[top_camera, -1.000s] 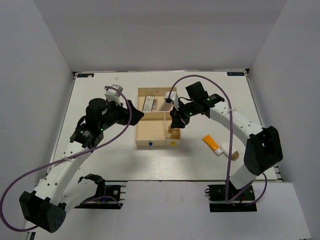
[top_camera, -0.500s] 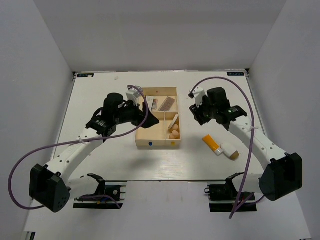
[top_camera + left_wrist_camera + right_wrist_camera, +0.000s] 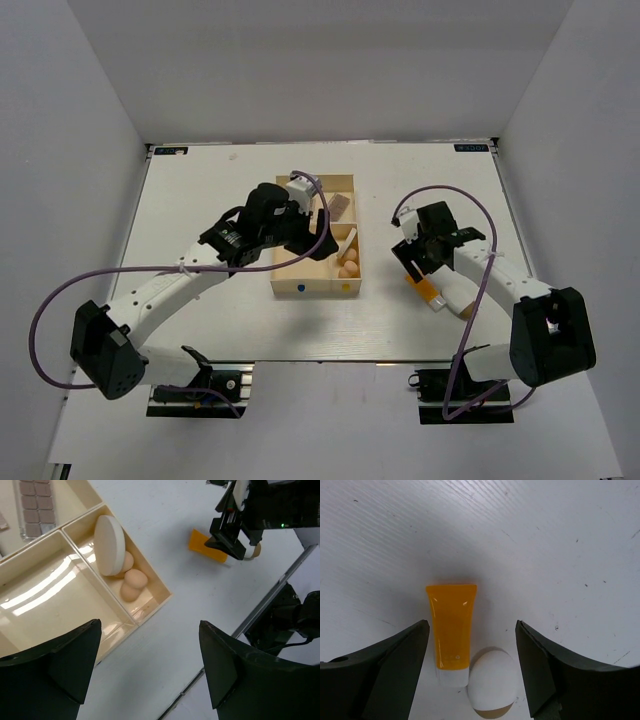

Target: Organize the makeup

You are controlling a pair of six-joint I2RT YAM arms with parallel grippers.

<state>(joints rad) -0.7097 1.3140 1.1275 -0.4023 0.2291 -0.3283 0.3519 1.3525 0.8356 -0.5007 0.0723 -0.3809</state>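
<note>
The pale wooden tray (image 3: 312, 284) holds a grey-brown palette (image 3: 35, 504) in its far compartment. Its right compartment holds the cream round pad (image 3: 109, 545), standing on edge, and peach sponges (image 3: 134, 579). My left gripper (image 3: 150, 630) hovers open and empty above the tray (image 3: 159, 582); in the top view the left gripper (image 3: 300, 232) covers part of it. The orange tube (image 3: 451, 630) and the white brown-capped bottle (image 3: 490, 682) lie side by side on the table. My right gripper (image 3: 471, 628) hangs open straight above them, holding nothing. The right gripper (image 3: 412, 262) partly hides the tube (image 3: 430, 291).
The tray's near-left compartment (image 3: 45, 595) holds nothing. The table's front edge (image 3: 260, 612) and the right arm's base lie in front of the tube. White walls enclose the table on three sides.
My right gripper left the tray, swung right and toward the front, and now opens wider over the tube. My left gripper moved right, from beside the tray to above it.
</note>
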